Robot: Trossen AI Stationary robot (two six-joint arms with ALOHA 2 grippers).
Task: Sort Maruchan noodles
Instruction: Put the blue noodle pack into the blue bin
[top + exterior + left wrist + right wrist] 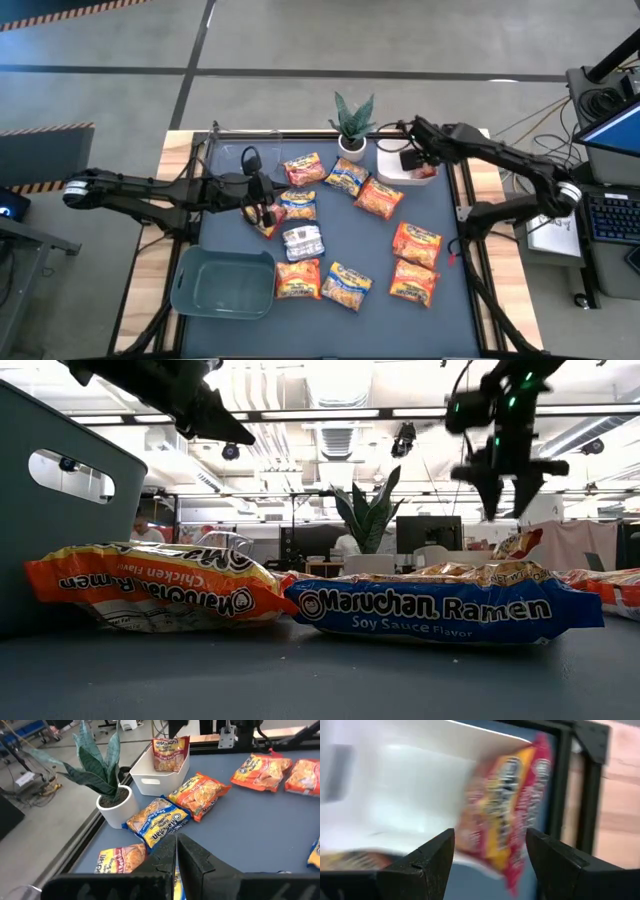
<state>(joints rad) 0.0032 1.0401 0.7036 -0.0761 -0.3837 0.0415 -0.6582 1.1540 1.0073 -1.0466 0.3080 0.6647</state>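
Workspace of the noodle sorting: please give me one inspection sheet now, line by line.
Surface: dark table mat, wooden edges.
Job's things: Maruchan packets scattered on the mat; one red packet in the white bin.
Clutter: potted plant; grey-green bin.
Grippers: right gripper open over the white bin; left gripper shut, mid-table.
Cables: cables beside the table.
Surroundings: keyboard, open office room.

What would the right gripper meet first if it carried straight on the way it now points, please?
Most likely the red packet seen between the open right gripper's fingers, standing in the white bin just ahead. How far off it is remains unclear.
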